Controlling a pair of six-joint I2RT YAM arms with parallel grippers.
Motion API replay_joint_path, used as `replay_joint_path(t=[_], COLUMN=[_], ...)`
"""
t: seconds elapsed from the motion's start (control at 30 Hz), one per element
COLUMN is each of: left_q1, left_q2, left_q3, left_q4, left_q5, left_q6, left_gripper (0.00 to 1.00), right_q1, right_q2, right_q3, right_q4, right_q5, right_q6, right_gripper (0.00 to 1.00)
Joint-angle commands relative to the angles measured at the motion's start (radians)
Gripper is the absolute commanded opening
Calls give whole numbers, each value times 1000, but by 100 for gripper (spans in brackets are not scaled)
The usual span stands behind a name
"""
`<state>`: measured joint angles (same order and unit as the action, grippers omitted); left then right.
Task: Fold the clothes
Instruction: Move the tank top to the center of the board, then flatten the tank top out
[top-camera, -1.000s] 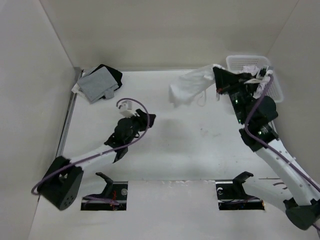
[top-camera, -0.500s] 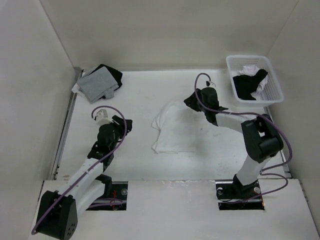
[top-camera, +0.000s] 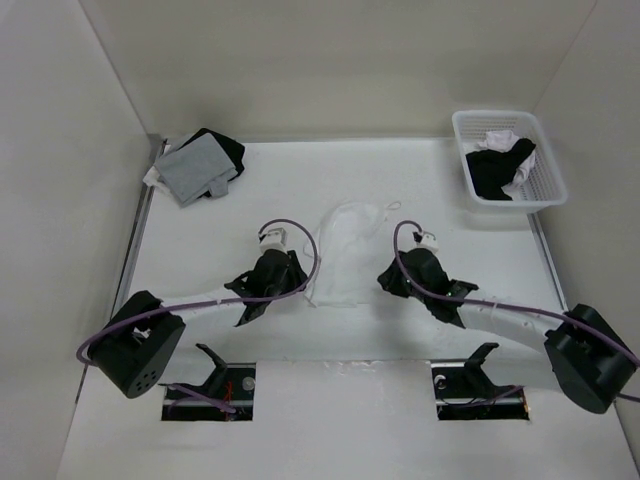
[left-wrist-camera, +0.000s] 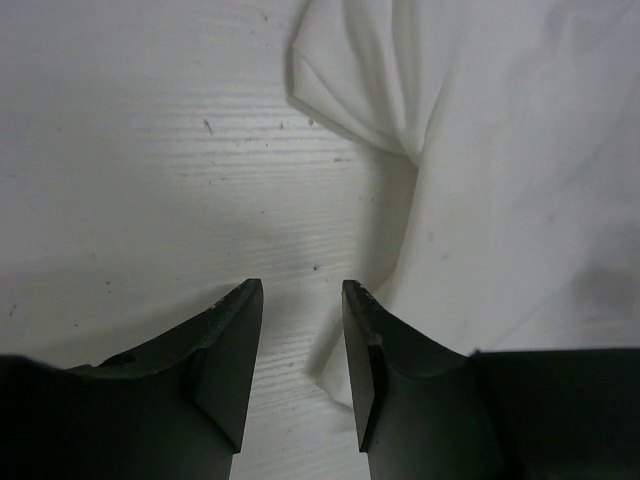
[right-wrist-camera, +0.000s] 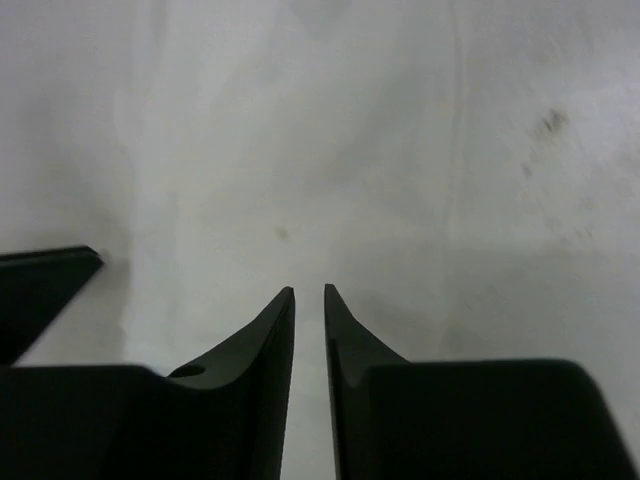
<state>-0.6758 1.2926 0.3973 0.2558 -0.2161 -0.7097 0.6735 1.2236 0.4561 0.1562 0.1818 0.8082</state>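
Left wrist view: the left gripper (left-wrist-camera: 302, 300) has its two dark fingers (left-wrist-camera: 220, 370) rising from the lower edge, jaws standing apart with bare surface between the tips. The white table (left-wrist-camera: 140, 150), faintly grained and flecked with small dark specks, fills the left and centre. The clothes (left-wrist-camera: 520, 150), thin white fabric with soft creases and a folded lobe at the top, cover the right side, and their edge runs down to just beside the right-hand finger.

Far left on the white tabletop (top-camera: 220, 225), a grey cloth (top-camera: 190, 170) lies over a black garment (top-camera: 224, 149). Far right, a white basket (top-camera: 512, 203) holds black clothing (top-camera: 495, 173) and white fabric (top-camera: 500, 137).
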Motion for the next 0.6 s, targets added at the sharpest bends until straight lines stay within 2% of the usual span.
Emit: replay_joint_path(t=[0.0,0.03,0.23,0.37,0.5,0.57], left_q1=[-20,-35,-67,-67,-69,-64], left_q2=[31,42,40,47,50,42], left_q3=[28,31,35,35,35,32], left_q4=[19,14,-35,-44,-59,-59], left_q5=[27,50,63,75,86,98], left_q6=[26,24,16,16,16,16], left_gripper=[36,36,36,36,30,26], right_q1=[51,62,65,68,85,85], right_q2=[-114,-146,-182,-130,-33,3], right_q3=[-28,-36,-42,-25,9,12], right_q4=[-226,-281,-392,-392,-342,-276], right_q5=[157,171,186,166,125,82], right_q6=[118,155,212,210,201,195], right_gripper=[33,37,38,37,35,29])
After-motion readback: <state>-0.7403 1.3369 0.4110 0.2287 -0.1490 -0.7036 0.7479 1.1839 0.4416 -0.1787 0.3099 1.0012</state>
